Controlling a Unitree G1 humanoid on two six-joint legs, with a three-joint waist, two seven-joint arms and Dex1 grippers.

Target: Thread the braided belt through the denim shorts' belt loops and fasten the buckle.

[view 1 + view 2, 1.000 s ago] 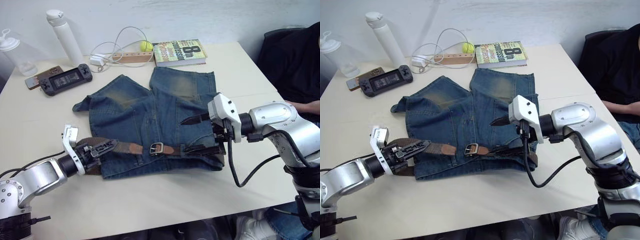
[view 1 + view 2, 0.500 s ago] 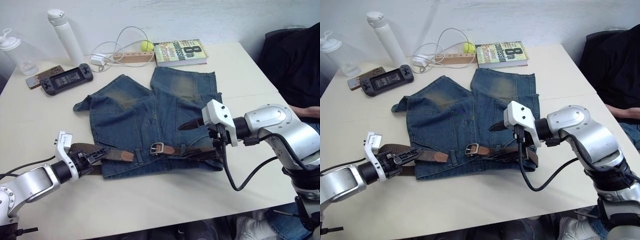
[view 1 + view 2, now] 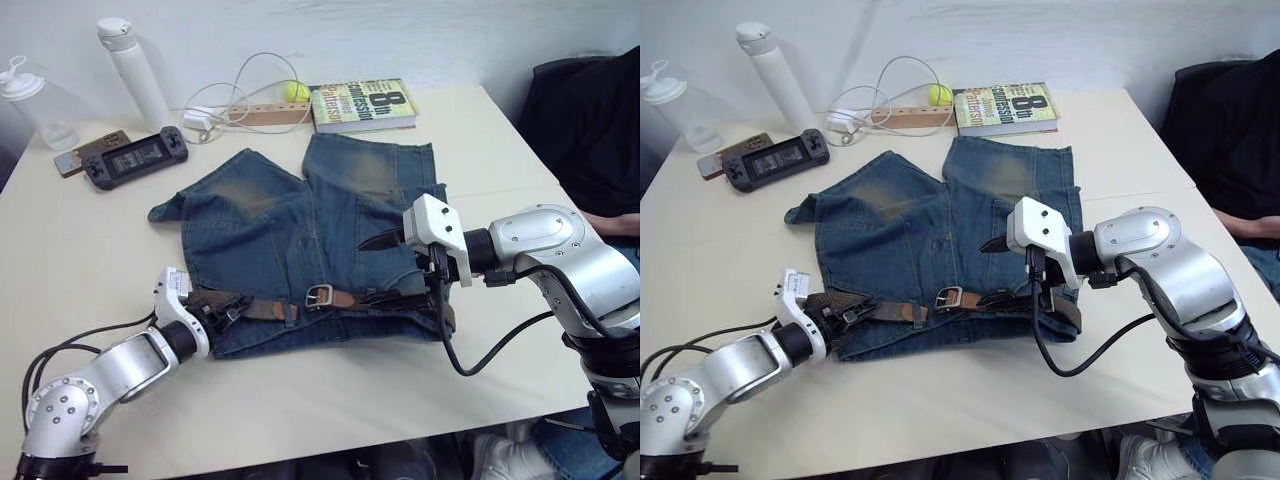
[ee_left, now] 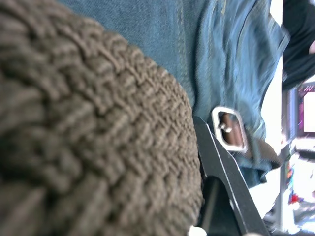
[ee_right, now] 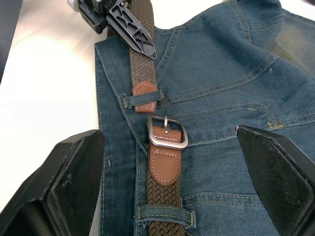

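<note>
The left end effector (image 3: 845,314), clamped on the braided belt (image 5: 141,73), has pushed its tan tip into a front belt loop (image 5: 140,99) (just short of the buckle (image 5: 167,132)); the right end effector (image 3: 992,243) hovers open above the denim shorts (image 3: 290,225).

denim shorts (image 3: 300,230) mid-table, braided belt (image 3: 350,299) along waistband nearest robot, book (image 3: 362,104) behind, game console (image 3: 135,158) behind-left

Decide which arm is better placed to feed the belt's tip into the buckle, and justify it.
Probably left: the left gripper grips the braided belt behind its tip, which points at the buckle. The right gripper hovers open above the denim shorts.
</note>
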